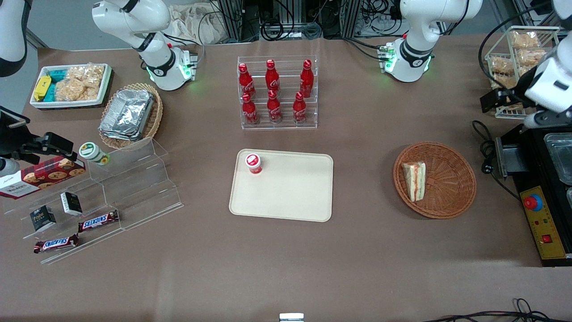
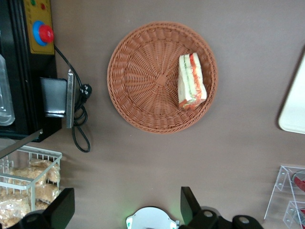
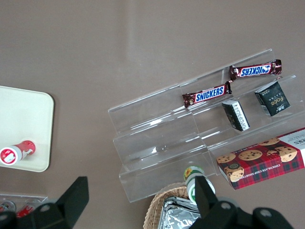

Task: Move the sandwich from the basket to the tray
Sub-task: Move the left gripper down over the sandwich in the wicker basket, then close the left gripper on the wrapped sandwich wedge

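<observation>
Brown table | sandwich (image 1: pixel 414 181) at basket (image 1: pixel 451 197) rim | jaws (image 2: pixel 125 206) apparently wide open, empty, high above

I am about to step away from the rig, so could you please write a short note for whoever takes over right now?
Pincer: open, holding nothing, high above the table near the wire rack of snacks, farther from the front camera than the basket.
Sandwich: lying in the basket, on the side toward the tray.
Tray: holds only a small red cup.
Done: nothing yet.
Left: grasp the sandwich, lift it, set it on the tray.
</observation>
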`<state>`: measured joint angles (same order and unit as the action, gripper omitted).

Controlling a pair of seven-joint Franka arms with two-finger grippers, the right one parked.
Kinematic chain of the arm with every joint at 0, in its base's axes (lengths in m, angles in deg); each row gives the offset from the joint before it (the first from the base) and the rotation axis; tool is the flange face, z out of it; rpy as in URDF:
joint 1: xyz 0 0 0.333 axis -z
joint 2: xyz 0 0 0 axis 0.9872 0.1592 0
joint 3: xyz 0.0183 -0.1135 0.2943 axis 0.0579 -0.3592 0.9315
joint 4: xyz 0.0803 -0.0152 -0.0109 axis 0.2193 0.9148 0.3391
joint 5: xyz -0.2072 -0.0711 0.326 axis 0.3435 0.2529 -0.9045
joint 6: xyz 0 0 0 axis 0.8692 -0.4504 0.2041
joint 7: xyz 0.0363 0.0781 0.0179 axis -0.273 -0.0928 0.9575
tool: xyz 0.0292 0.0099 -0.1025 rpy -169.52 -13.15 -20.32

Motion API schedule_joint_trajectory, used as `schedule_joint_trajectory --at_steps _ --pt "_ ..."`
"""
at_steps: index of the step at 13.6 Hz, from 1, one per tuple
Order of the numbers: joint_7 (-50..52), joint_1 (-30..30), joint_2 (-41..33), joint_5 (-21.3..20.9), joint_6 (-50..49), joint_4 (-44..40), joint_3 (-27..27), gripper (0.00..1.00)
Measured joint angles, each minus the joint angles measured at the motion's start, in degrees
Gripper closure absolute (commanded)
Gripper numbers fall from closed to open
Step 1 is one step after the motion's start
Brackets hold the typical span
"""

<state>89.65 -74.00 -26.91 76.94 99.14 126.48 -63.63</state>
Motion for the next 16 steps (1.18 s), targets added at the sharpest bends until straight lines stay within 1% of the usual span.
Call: schedule_joint_trajectory --at_steps 5,10,12,16 --pt "5.14 0.39 8.72 3.12 8.72 1.19 -0.44 0.00" --pt "12.98 4.30 14.46 3.27 25.11 10.58 -2.04 0.00" --pt "14.00 4.98 16.56 3.27 30.68 13.92 -2.10 0.00" --pt "14.25 4.97 19.85 3.22 38.44 17.49 -2.02 0.00"
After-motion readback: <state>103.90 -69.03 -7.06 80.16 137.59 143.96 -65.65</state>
